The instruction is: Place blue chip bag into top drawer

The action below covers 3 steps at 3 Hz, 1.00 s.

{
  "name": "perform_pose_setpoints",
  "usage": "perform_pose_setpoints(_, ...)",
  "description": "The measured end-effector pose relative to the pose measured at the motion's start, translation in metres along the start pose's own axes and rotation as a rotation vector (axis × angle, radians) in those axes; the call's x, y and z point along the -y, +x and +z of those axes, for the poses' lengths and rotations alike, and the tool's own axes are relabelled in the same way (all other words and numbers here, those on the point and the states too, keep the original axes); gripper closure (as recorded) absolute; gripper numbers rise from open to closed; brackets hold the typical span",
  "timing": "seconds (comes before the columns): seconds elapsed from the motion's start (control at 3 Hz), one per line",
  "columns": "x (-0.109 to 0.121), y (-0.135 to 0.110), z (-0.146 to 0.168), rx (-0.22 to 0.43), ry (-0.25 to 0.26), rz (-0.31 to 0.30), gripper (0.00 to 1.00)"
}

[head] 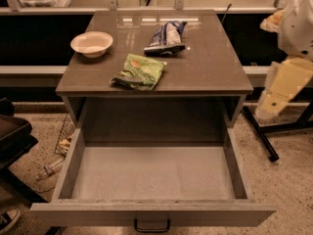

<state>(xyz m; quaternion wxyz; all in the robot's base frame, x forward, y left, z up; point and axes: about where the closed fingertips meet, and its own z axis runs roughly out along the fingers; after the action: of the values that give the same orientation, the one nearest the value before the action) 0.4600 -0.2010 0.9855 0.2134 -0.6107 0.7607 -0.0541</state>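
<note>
The blue chip bag [166, 37] lies on the cabinet top, at the back middle, dark blue with silver patches. The top drawer [151, 213] is pulled fully open below it and holds nothing; its dark handle [152, 225] is at the front centre. My arm, cream-coloured, hangs at the right edge of the view beside the cabinet. The gripper [268, 107] is low at the arm's end, to the right of the cabinet top, well away from the bag and holding nothing that shows.
A green snack bag [139, 72] lies at the front of the cabinet top [215, 67]. A white bowl [91, 43] sits at its back left. A black stand leg [261, 136] crosses the floor at right. A dark chair [12, 141] and litter are at left.
</note>
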Motion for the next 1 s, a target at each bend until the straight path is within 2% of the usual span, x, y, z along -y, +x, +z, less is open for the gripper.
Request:
perform_pose_setpoints(0.33,0.043,-0.045,0.036,0.144,0.075,-0.111,0.00)
perform_pose_setpoints(0.67,0.115,-0.108,0.077,0.313,0.172,-0.222,0.00)
perform_pose_setpoints(1.0,0.155,-0.148,0.100,0.388,0.194,-0.250,0.00)
